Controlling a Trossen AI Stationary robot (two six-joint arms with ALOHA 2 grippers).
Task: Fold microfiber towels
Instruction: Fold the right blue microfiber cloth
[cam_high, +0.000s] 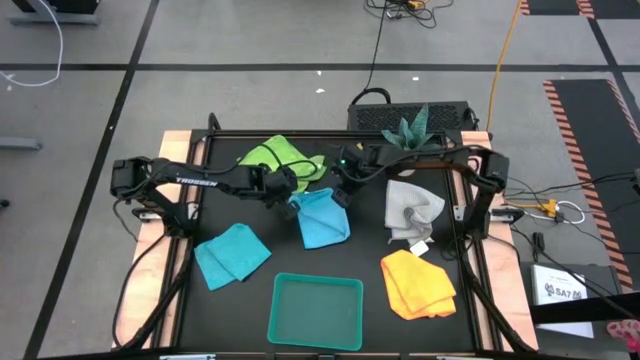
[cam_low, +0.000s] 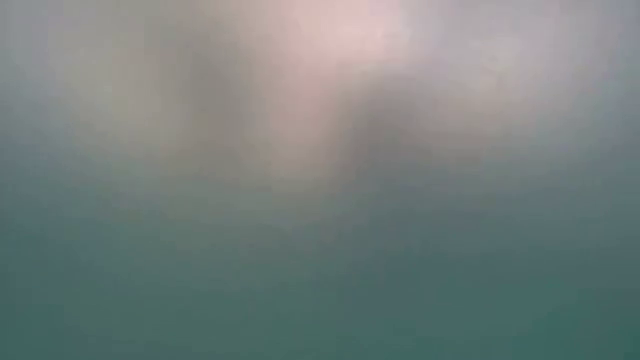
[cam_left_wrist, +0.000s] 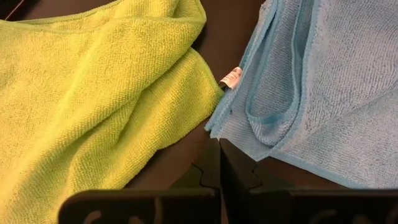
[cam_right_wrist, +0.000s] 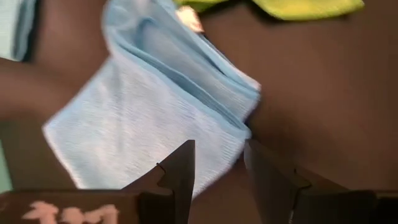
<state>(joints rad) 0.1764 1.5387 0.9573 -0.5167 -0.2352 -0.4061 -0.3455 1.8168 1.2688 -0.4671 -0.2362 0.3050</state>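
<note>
high view, looking straight down: a black table (cam_high: 180, 300) holds five small cloths and a teal tray (cam_high: 316, 311) at the near middle edge. the lime green towel (cam_high: 277, 158) lies crumpled at the far middle. just in front of it, at the table's centre, is a folded turquoise towel (cam_high: 322, 220). a second turquoise towel (cam_high: 232, 254) lies flat towards the near left. the pale grey towel (cam_high: 411, 209) is bunched on the right, and the yellow-orange towel (cam_high: 418, 282) lies in front of it, near right. a spiky green plant (cam_high: 413, 130) stands at the table's far edge.

both dark arms reach in from the sides and meet over the middle. the left gripper (cam_high: 290, 192) sits between the green towel and the centre turquoise towel, near the far corner of the blue one. left wrist view: its two fingers (cam_left_wrist: 233, 168) are pressed together with nothing between them, their tips just short of the blue towel's folded corner, where a small white label (cam_left_wrist: 231, 78) shows; the green towel lies beside it.

the right gripper (cam_high: 343, 192) hovers at the far right edge of the same centre towel. right wrist view: its fingers (cam_right_wrist: 180, 165) stand apart, holding nothing, above the towel's edge.

low view: only a grey-green blur.
</note>
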